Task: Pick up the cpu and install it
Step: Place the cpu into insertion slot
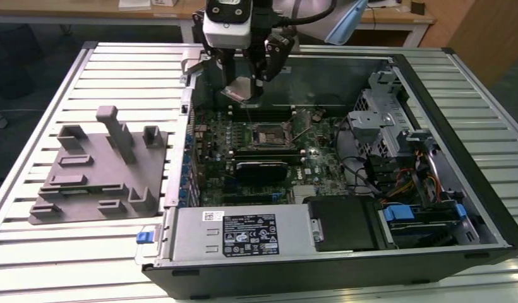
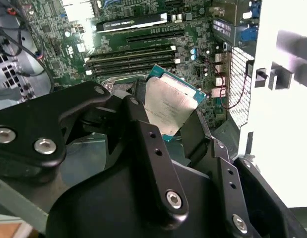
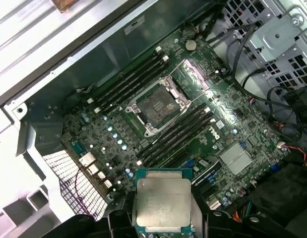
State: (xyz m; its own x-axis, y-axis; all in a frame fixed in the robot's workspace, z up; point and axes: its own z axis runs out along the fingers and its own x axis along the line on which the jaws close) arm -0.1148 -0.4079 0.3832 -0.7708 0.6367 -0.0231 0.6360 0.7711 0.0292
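The cpu (image 1: 241,89) is a flat square chip with a pale silver top, and my gripper (image 1: 243,87) is shut on it by two opposite edges. It hangs in the air above the far end of the open computer case, a little toward the exterior view's left of the motherboard socket (image 1: 271,134). In the first wrist view the cpu (image 3: 162,203) sits between the black fingers (image 3: 200,218), and the socket (image 3: 155,106) lies open with its metal frame and lever raised. The second wrist view has the cpu (image 2: 169,104) tilted over the memory slots (image 2: 131,57).
A grey plastic fixture block (image 1: 99,170) stands on the slatted table on the exterior view's left of the case. Inside the case are a graphics card (image 1: 261,169), a power supply (image 1: 242,233), and a drive cage with cables (image 1: 394,136). The case walls (image 1: 188,126) rise around the board.
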